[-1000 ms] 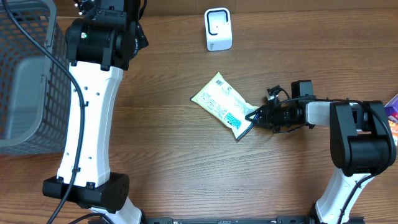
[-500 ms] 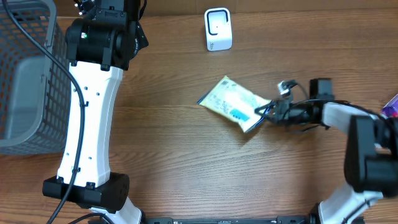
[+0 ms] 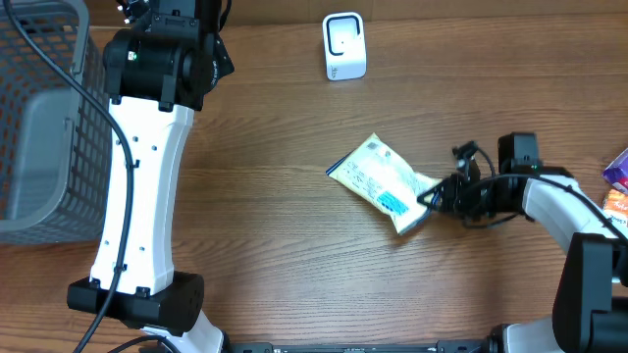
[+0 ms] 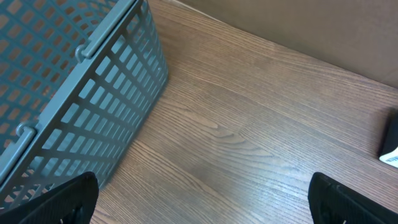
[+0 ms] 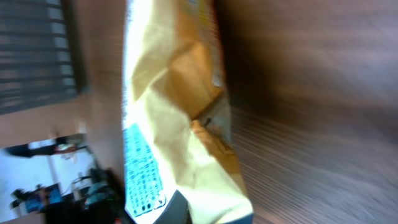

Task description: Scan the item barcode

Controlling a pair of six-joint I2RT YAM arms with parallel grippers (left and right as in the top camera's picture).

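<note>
Right wrist view, blurred, shows the jaws pinched tight on one end of the snack packet [image 5: 168, 124], with a dark finger [image 5: 172, 213] just visible at the bottom of the frame against the crinkled yellow film and a blue printed strip running along the packet's left side. In the overhead view the right gripper [image 3: 433, 196] grips the packet [image 3: 381, 180] by its lower right corner, near the blue patch. The packet lies slantwise, its free end pointing toward the far-left corner of the desk [image 3: 275, 255]. It sits right of the desk's middle, about midway between the near and far edges; whether it touches the wood or is lifted off it cannot be told. Behind the gripper the right arm runs off to the right edge of the desk, where some colourful packages [image 3: 616, 178] show partly cut off. The white scanner [image 3: 343, 46] stands near the far edge, well apart from the packet and up-left of it. The left gripper [image 4: 199, 198] has its jaws spread wide with nothing between them, its two dark fingertips [image 4: 62, 200] at the bottom corners of the left wrist view, over bare wood near the far-left corner. Just beside it stands the grey mesh basket [image 4: 81, 99], along the left edge of the desk.
</note>
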